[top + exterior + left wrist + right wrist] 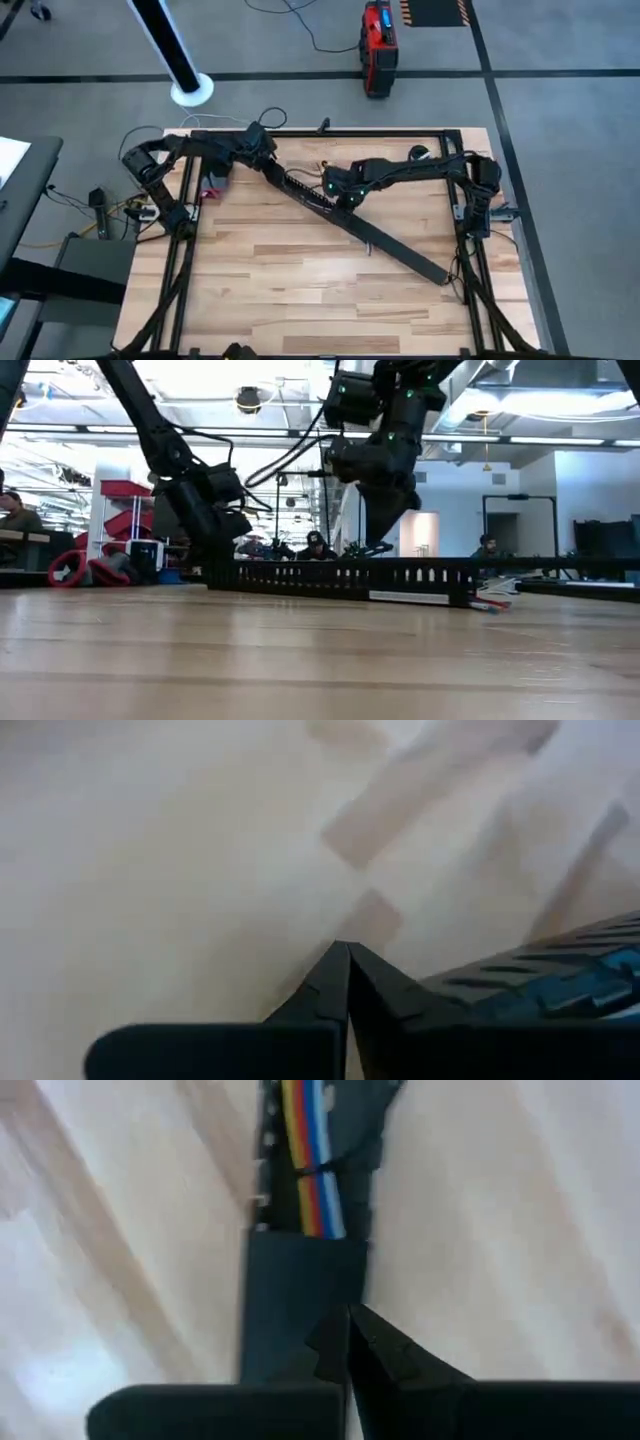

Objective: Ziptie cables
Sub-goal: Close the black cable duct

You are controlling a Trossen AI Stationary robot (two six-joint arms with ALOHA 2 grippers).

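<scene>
A long black slotted channel (pixel 330 205) lies slantwise on the wooden table, from far left to near right. The cables (pixel 312 1160), a flat band of red, yellow, white and blue wires, run along it; a thin black ziptie (pixel 335 1168) crosses them. A flat black strip (pixel 300 1290) covers the channel nearer my right gripper (pixel 347 1312), which is shut and points down just above the channel's middle (pixel 385 565). My left gripper (pixel 347 946) is shut and points down beside the channel's far-left end (pixel 215 572). My left gripper stands with shut fingers right beside the channel's wall (pixel 470 985), coming from above. Whether a finger touches the channel or the table cannot be told. My right gripper hangs above the flat strip; a thin dark tail (pixel 372 548) rises to its fingertips, and whether it is held cannot be told.
Black frame rails (pixel 185 240) run along the table's left, right and far edges. A small pink thing (pixel 218 183) lies at the left, near the left arm. Cable ends (pixel 490 603) stick out of the channel's near-right end. Bare wood (pixel 300 300) spreads toward the near edge.
</scene>
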